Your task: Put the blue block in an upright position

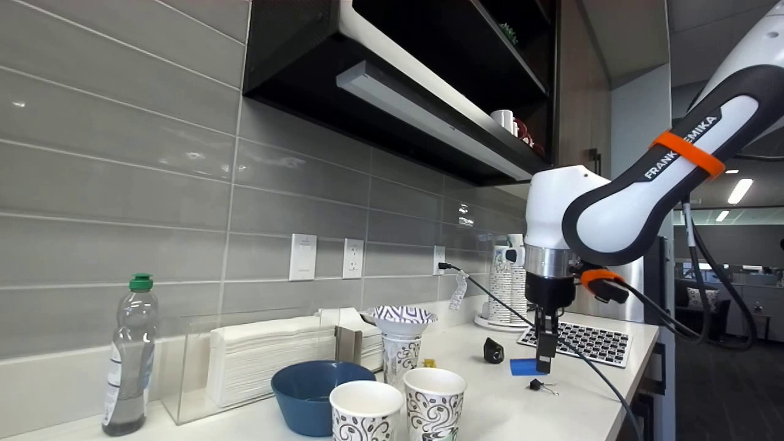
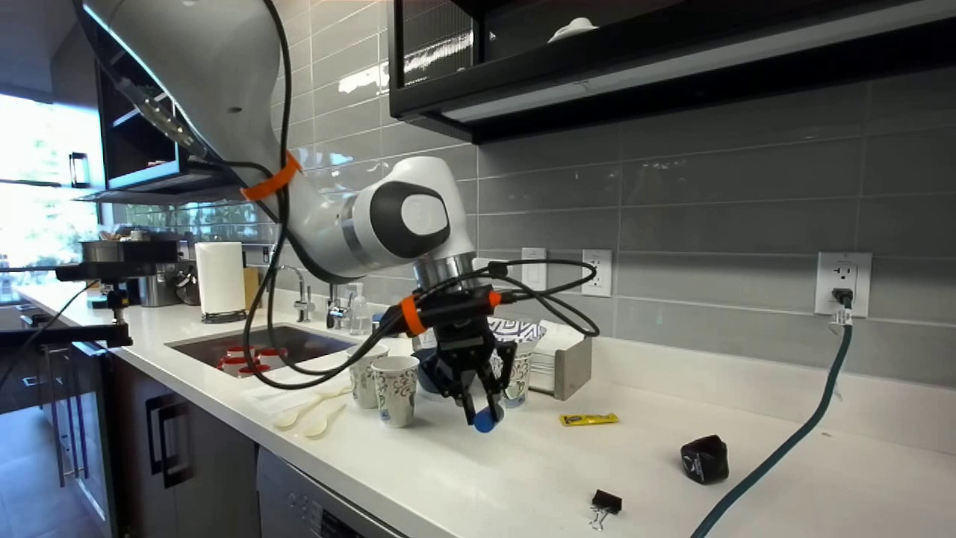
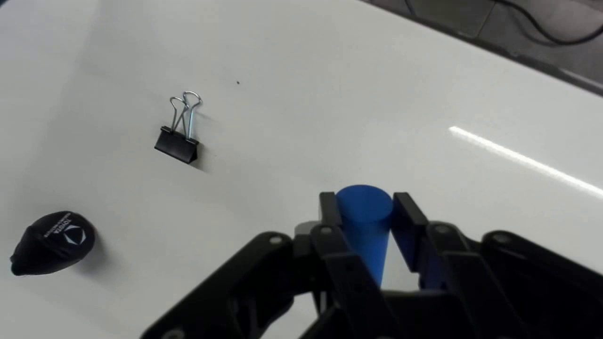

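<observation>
White surface (image 2: 478, 486) below; the jaws squeeze the blue block (image 3: 368, 230), tipped sideways. Grabbing looks done; next it should turn to stand on one end.

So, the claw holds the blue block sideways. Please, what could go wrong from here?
The claw seems to pinch the blue block near one end, so it might twist or slip while being turned upright.
Its visible end is round, so if released sideways it could roll along the counter instead of standing.
</observation>
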### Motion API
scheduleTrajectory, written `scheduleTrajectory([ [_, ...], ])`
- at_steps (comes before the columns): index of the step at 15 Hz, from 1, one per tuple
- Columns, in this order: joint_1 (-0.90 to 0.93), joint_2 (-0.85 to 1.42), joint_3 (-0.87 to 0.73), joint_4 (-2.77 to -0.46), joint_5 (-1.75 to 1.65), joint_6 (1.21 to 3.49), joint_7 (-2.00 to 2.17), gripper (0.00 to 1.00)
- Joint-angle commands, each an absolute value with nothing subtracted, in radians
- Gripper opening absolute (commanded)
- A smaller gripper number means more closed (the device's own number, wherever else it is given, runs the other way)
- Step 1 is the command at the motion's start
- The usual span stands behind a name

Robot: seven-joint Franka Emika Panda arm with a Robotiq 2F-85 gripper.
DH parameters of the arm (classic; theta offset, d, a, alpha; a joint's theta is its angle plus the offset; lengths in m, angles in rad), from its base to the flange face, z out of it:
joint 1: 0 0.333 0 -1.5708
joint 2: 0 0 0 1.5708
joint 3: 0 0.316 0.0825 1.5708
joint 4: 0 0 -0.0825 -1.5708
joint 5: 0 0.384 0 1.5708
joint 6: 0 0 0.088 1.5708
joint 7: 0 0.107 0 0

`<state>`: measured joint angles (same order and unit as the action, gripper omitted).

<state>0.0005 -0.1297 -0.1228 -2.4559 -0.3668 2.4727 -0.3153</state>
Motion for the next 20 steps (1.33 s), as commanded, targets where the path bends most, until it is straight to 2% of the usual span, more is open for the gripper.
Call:
scheduleTrajectory([
  [1,-0.015,-0.168,-0.046,-2.409,-0.491,2.252,-0.271,0.08],
  [7,0.026,-0.095,0.057,-2.344,-0.656,2.011,-0.264,0.08],
  [14,0.071,0.033,0.097,-2.307,-0.843,1.973,-0.247,0.08],
  [15,0.070,-0.009,0.093,-2.340,-0.801,1.972,-0.237,0.33],
  [18,0.073,0.025,0.095,-2.322,-0.812,1.973,-0.240,0.33],
  [19,0.073,0.026,0.095,-2.321,-0.812,1.973,-0.240,0.08],
  [20,0.082,0.031,0.102,-2.323,-0.846,1.947,-0.222,0.08],
])
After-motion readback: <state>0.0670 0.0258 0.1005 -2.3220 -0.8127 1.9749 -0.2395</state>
